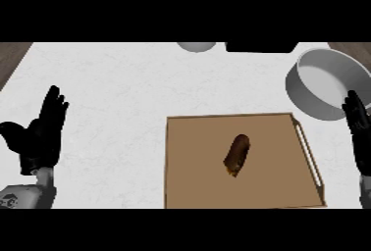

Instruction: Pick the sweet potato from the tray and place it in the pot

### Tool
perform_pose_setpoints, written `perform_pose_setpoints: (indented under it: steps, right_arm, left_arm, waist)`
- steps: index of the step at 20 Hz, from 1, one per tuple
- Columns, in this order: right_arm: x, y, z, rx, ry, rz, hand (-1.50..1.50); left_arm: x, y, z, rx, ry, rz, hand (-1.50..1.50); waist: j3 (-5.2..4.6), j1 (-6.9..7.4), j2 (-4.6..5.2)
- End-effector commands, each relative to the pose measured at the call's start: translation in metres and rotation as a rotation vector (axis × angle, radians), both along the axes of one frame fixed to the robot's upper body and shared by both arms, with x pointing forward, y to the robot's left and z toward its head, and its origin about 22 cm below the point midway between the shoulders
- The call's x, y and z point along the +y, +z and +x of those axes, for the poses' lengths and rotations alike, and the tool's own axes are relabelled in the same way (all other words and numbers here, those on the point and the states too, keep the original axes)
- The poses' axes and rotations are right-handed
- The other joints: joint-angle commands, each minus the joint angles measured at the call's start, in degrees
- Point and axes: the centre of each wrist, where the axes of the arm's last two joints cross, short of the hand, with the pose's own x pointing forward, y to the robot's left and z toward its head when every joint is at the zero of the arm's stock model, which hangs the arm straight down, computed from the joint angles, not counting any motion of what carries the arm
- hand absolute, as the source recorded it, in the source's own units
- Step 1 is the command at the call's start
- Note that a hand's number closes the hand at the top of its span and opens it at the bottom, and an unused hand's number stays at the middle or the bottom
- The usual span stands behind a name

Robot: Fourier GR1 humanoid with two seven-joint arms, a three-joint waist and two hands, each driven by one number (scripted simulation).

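The left hand (38, 135) stands open at the view's left edge, fingers (54, 105) straight and pointing up, thumb spread outward, above its grey forearm (27, 195). The right hand (358, 128) rests at the right edge, fingers straight, holding nothing.

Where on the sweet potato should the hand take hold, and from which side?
Probably at the middle of the sweet potato, coming from above with the right hand, which is nearer the pot. It lies flat and alone on the tray, long axis nearly up-down in view, so fingers and thumb close across its narrow width.
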Motion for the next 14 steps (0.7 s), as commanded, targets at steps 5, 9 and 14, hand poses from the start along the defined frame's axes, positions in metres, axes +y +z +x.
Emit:
perform_pose_setpoints:
  steps: [5,9,14]
  right_arm:
    - [0.041,0.093,0.063,0.158,0.477,-0.060,1.50]
    - [0.014,0.136,0.069,0.217,0.237,-0.574,-1.50]
    - [0.039,0.131,0.068,0.200,0.636,-0.609,-1.50]
  left_arm:
    - [-0.025,0.046,0.025,-0.239,-0.180,-0.010,0.00]
    - [-0.038,0.046,0.025,-0.230,-0.239,-0.078,0.00]
    - [-0.031,0.040,0.032,-0.240,-0.218,-0.089,0.00]
  waist:
    - [1.35,2.86,0.68]
    - [1.42,1.97,0.55]
    - [1.69,0.51,0.48]
